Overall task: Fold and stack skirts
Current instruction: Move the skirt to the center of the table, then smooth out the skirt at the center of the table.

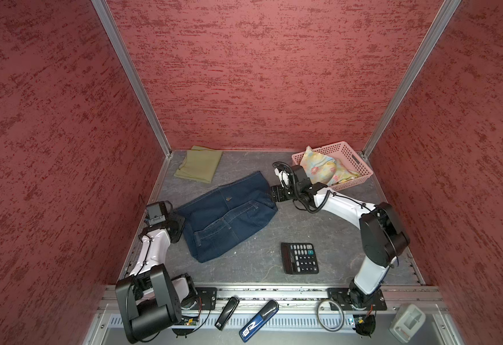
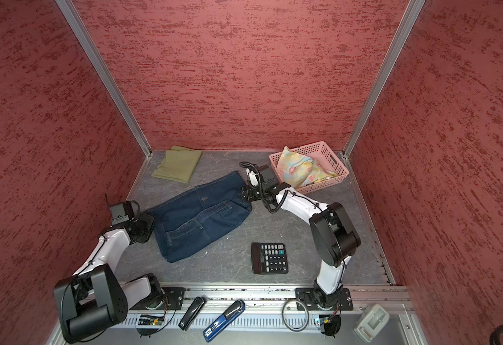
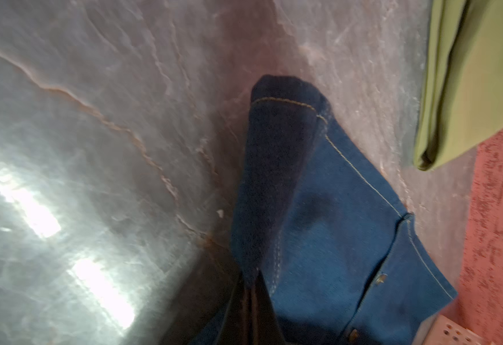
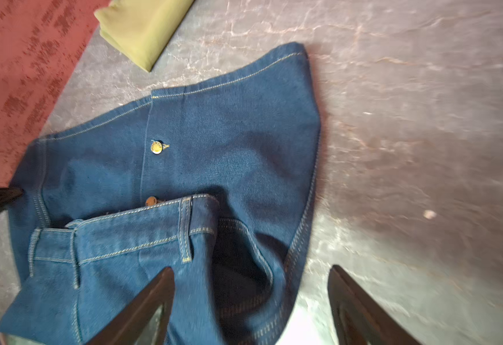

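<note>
One denim skirt point(image 1: 229, 215), diagonal, near-left to far-right

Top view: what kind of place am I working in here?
Probably a robot test booth: red textured wall panels in aluminium framing enclose a grey tabletop; left arm and right arm bolt to a front rail.

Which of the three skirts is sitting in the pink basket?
The pastel floral skirt, bunched up in the basket. The olive-green skirt lies folded near the back corner, and the denim skirt is partly folded on the table.
</note>
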You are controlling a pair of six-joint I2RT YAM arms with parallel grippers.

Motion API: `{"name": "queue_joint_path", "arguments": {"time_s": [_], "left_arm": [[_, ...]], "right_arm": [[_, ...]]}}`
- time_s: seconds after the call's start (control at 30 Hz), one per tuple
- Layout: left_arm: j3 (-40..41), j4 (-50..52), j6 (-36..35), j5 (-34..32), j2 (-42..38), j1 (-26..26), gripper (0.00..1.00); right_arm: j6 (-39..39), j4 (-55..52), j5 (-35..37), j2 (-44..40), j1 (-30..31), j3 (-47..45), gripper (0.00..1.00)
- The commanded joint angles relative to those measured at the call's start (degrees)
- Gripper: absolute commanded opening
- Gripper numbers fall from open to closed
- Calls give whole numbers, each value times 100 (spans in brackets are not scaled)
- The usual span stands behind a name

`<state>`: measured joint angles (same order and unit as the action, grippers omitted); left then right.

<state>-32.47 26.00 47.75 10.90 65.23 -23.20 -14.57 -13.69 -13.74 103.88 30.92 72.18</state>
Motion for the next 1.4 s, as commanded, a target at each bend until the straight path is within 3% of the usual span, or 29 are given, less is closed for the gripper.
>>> {"name": "queue_joint_path", "arguments": {"time_s": [0.0,0.1,0.13,0.27,0.43,0.53,0.63,0.67,1.1,1.2,1.3,1.37], "left_arm": [[-187,176,38,52,-156,-27,23],[-279,426,-94,-336,-567,-13,60],[-325,444,-193,-423,-702,-1,65],[-859,787,-573,-888,-787,198,80],[-1479,975,-882,-1059,-339,454,85],[-1654,922,-938,-1098,-190,628,85],[-1752,871,-976,-1160,-54,840,85],[-1775,851,-994,-1209,5,929,85],[-2035,567,-894,-1289,1722,2103,84],[-2079,451,-907,-1315,2085,2204,84],[-2101,356,-914,-1293,2365,2164,84],[-2106,322,-933,-1293,2470,2146,84]], "right_arm": [[76,-309,-198,351,51,322,81],[126,-377,-334,637,135,559,81],[137,-418,-394,736,155,643,81],[206,-588,-598,1044,278,930,81],[261,-674,-791,1184,489,931,75],[268,-636,-1011,1290,507,930,53],[279,-557,-1105,1344,512,889,6],[315,-467,-1061,1292,512,798,0],[851,2261,-1100,-752,510,-2062,0],[854,2441,-1140,-1077,512,-2509,22],[714,2703,-914,-1432,514,-2939,58],[542,2773,-562,-1637,488,-3055,70]]}}
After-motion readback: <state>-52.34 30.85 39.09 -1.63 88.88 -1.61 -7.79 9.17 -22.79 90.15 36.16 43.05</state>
